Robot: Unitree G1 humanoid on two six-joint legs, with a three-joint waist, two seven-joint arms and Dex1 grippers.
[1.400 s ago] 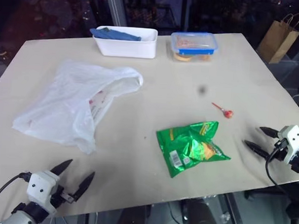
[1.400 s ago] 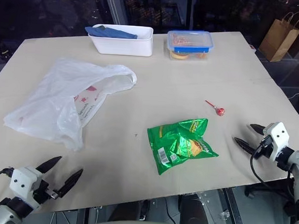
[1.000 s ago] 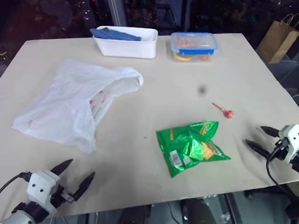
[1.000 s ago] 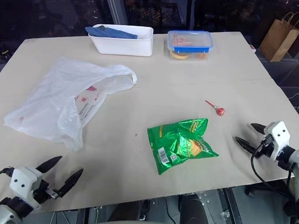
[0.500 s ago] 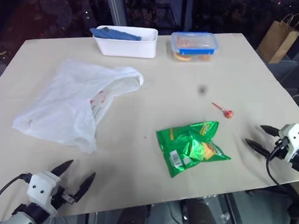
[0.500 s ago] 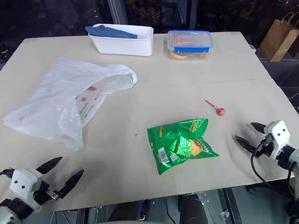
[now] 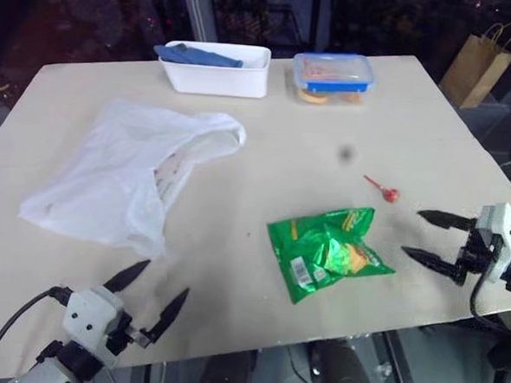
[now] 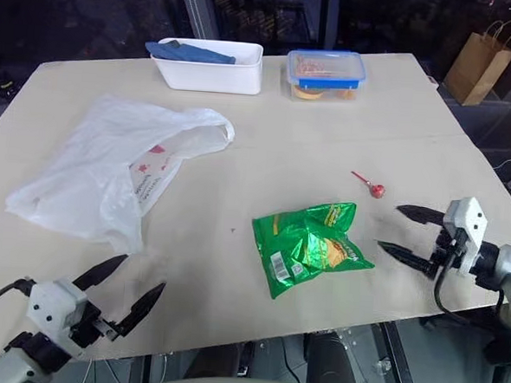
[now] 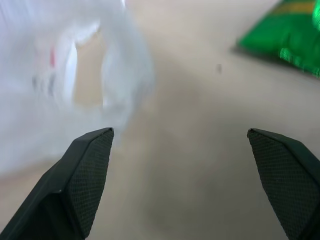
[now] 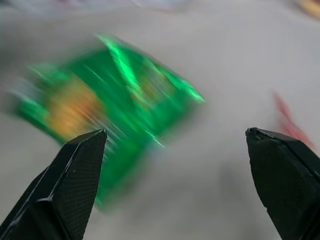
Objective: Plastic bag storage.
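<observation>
Both grippers are now sitting further in over the tabletop (image 7: 266,157) than a second ago, while everything lying on it is staying where it was. At the near left corner, the left gripper (image 7: 157,296) is hovering closer to the plastic bag (image 7: 126,175) than before, its two black fingers spread wide and holding nothing; in the left wrist view the bag's rumpled near end is showing just beyond the fingertips, apart from them. Near the right edge, the right gripper (image 7: 425,236) is reaching further in toward the green snack packet (image 7: 325,252), its fingers likewise standing wide and empty, with the packet close ahead of them but not touching. The plastic bag is lying crumpled on the left half of the tabletop, its loop handle (image 7: 217,137) pointing right toward the middle of the table and faint red print showing through the film. A red lollipop (image 7: 383,190) is lying between the packet and the right edge. Along the far edge, a white tub (image 7: 218,70) is holding something blue, and just beside it a clear box with a blue lid (image 7: 332,75) is standing. A brown paper bag (image 7: 477,64) is standing off the tabletop beyond the far right corner.
</observation>
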